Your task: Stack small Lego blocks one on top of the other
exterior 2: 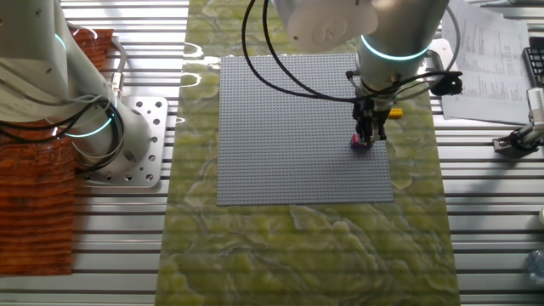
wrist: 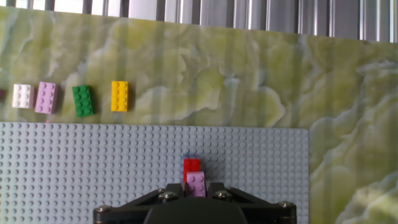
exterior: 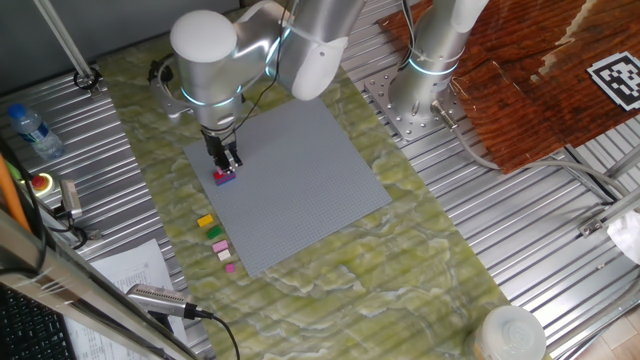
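My gripper (exterior: 227,163) stands low over the left part of the grey baseplate (exterior: 300,170). In the hand view a pink small Lego block (wrist: 197,184) sits between the jaws, which are shut on it. It rests on or just above a red block (wrist: 192,165) on top of a blue one on the baseplate (wrist: 93,168); I cannot tell if they are pressed together. The pair also shows in the other fixed view (exterior 2: 360,143) under the gripper (exterior 2: 368,134). Loose blocks lie in a row on the mat: yellow (wrist: 119,96), green (wrist: 83,101), pink (wrist: 46,98), white (wrist: 22,95).
The loose row also shows beside the plate's left edge, starting with the yellow block (exterior: 205,222). My own arm's base (exterior: 420,90) stands at the back. A water bottle (exterior: 30,130) and a red button (exterior: 42,183) are at the left.
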Robot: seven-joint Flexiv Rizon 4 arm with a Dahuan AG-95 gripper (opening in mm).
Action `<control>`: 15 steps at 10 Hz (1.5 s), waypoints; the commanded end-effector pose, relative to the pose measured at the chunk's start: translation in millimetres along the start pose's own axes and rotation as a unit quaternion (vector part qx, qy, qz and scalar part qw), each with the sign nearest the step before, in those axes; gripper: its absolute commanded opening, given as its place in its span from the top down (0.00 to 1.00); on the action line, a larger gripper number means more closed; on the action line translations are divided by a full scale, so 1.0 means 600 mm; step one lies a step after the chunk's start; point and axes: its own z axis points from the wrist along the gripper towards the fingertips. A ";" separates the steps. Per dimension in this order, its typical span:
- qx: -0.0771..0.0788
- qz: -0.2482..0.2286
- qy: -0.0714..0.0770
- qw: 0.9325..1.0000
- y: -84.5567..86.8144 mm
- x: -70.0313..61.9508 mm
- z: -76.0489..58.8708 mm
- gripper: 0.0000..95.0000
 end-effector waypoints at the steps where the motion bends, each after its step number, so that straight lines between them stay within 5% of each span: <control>1: 0.002 0.000 -0.002 1.000 0.001 -0.001 0.002 1.00; 8: 0.002 0.005 -0.009 1.000 -0.003 -0.010 0.007 1.00; 15: -0.003 0.015 0.002 1.000 -0.003 -0.012 0.006 1.00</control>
